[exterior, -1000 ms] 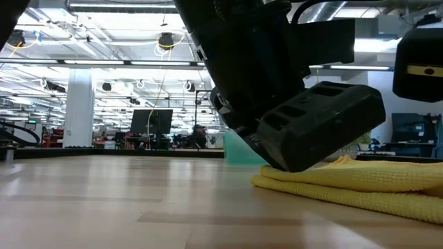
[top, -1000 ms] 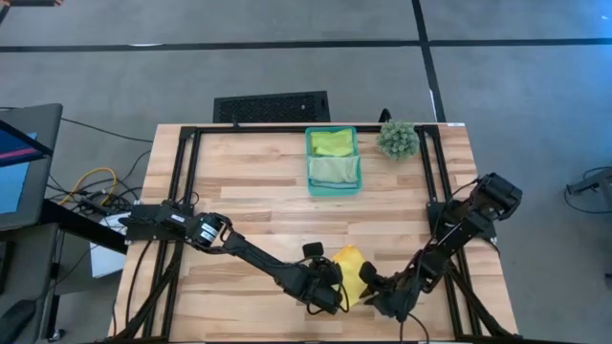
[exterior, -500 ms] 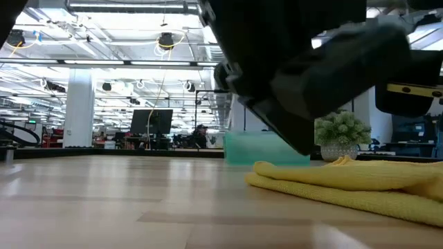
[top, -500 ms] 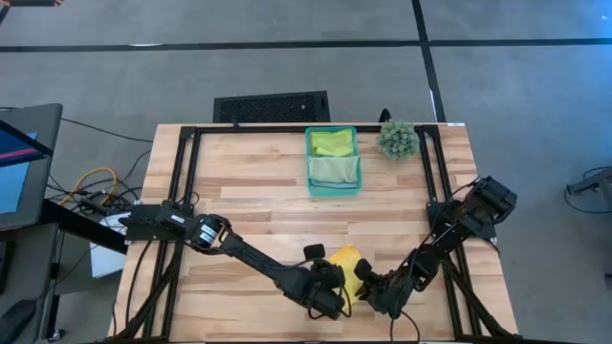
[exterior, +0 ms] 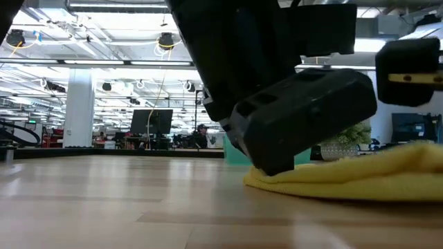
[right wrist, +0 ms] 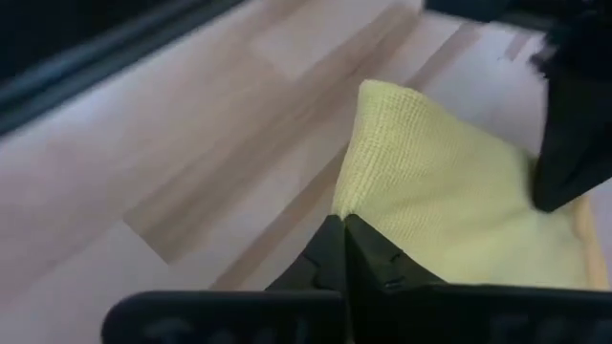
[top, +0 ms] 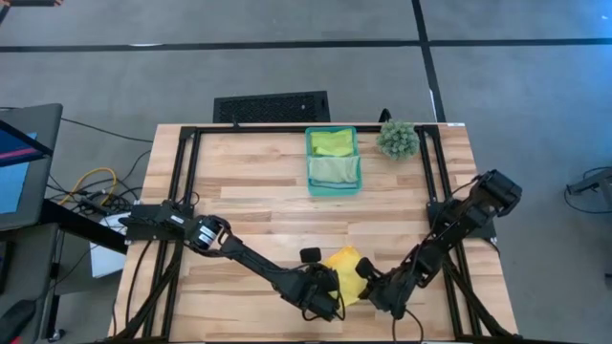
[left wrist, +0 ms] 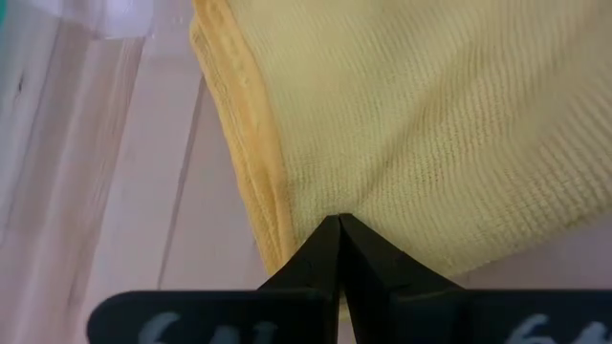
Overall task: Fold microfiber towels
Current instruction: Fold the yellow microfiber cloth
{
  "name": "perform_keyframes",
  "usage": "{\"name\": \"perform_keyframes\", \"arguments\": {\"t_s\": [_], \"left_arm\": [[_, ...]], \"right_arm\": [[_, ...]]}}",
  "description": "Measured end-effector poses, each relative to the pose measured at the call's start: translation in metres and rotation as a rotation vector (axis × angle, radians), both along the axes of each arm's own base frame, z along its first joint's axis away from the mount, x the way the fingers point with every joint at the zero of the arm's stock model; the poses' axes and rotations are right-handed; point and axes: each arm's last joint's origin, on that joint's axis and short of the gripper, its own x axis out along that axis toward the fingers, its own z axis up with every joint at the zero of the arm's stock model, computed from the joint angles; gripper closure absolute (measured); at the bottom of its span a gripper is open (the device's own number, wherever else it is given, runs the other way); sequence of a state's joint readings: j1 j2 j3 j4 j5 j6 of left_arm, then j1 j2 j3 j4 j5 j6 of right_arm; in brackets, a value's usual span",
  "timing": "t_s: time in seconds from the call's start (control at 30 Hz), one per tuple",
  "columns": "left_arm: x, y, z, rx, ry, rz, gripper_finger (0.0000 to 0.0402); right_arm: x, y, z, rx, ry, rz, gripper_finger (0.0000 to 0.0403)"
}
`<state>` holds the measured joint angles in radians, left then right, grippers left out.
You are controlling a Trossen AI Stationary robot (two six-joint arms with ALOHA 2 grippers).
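The yellow towel (top: 346, 269) lies bunched on the table near its front edge. My left gripper (top: 331, 290) is shut at the towel's near left side. My right gripper (top: 369, 285) is shut at its near right side. In the low view the towel (exterior: 360, 176) is low on the left, under my left gripper (exterior: 277, 166), and rises toward the right. The lime green towel (top: 332, 142) and the pale green towel (top: 334, 170) lie in the teal bin (top: 310, 162). The light blue towel is out of view. My left gripper pinches the yellow towel just inside its layered hem edge (left wrist: 273, 205), the shut fingertips (left wrist: 325, 250) coming in low from the table's near left. That side of the towel rests on the table (exterior: 266, 178). My right gripper pinches the yellow towel at its near right edge, below a raised corner (right wrist: 378, 191), its fingertips (right wrist: 330, 250) coming in low from the table's near right. This side of the towel stands lifted above the table (exterior: 415, 155), slack.
The teal bin stands at the back middle of the table, with a small spiky green plant (top: 397, 139) to its right. Black frame rails (top: 186, 182) run along the table's left, right and far sides. Bare wood lies between the bin and the towel.
My left gripper rose off the towel, then came down again onto its left edge. The towel's right side has been raised from lying flat, so it now humps up toward my right gripper, while its left edge stays on the table.
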<state>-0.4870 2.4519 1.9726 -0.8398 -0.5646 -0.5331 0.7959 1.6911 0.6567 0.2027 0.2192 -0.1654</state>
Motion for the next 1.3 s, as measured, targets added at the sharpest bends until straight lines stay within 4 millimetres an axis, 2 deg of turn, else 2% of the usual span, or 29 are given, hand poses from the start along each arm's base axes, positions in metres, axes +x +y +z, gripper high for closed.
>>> {"name": "perform_keyframes", "arguments": {"t_s": [0.23,0.37,0.47,0.6,0.77,0.97,1.13,1.3], "left_arm": [[0.003,-0.011,0.005,0.065,-0.038,-0.076,0.0401],[0.003,-0.024,0.028,0.125,-0.104,-0.086,0.0401],[-0.003,-0.03,0.044,0.162,-0.112,-0.054,0.0401],[-0.022,-0.024,0.044,0.241,-0.028,0.053,0.0401],[-0.034,-0.013,0.021,0.315,0.019,0.139,0.0401],[-0.022,-0.004,-0.011,0.267,0.028,0.009,0.0401],[-0.008,-0.001,-0.018,0.202,-0.017,-0.09,0.0401],[0.0,-0.005,-0.017,0.16,-0.077,-0.132,0.0401]], "right_arm": [[0.007,-0.01,0.02,0.129,0.022,-0.011,0.0383],[0.013,-0.019,0.022,0.175,0.067,-0.003,0.0396],[0.018,-0.025,0.021,0.205,0.097,0.007,0.0395],[0.023,-0.032,0.023,0.223,0.106,-0.003,0.0388],[0.027,-0.043,0.032,0.265,0.118,0.017,0.0393],[0.034,-0.054,0.036,0.347,0.152,0.077,0.039],[0.037,-0.06,0.037,0.43,0.206,0.078,0.0387],[0.031,-0.052,0.035,0.488,0.288,0.175,0.0392]]}}
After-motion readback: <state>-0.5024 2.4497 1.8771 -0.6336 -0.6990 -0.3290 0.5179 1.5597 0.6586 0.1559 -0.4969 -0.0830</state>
